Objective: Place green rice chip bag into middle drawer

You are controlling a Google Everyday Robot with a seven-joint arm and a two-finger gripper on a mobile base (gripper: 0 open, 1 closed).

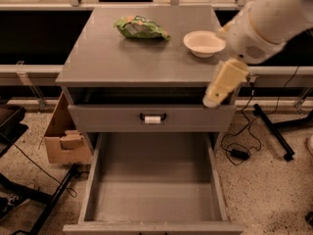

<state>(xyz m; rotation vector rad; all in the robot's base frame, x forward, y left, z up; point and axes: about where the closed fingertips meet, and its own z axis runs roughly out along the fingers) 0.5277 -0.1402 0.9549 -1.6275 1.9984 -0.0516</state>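
1. The green rice chip bag lies flat at the back of the tabletop, left of a cream-white bowl and apart from it. Nothing is touching the bag, so the pick is not yet done.
2. The middle drawer is pulled well out, with its grey floor bare. Judging by this, it is ready to take a drop from above.
3. The upper drawer front is closed, so it does not block the way down.
4. The end effector hangs at the cabinet's right front corner, below the bowl and well apart from the bag. It is open, and it carries no bag.
5. The likely next move is to reach up and left over the tabletop, clearing the bowl.
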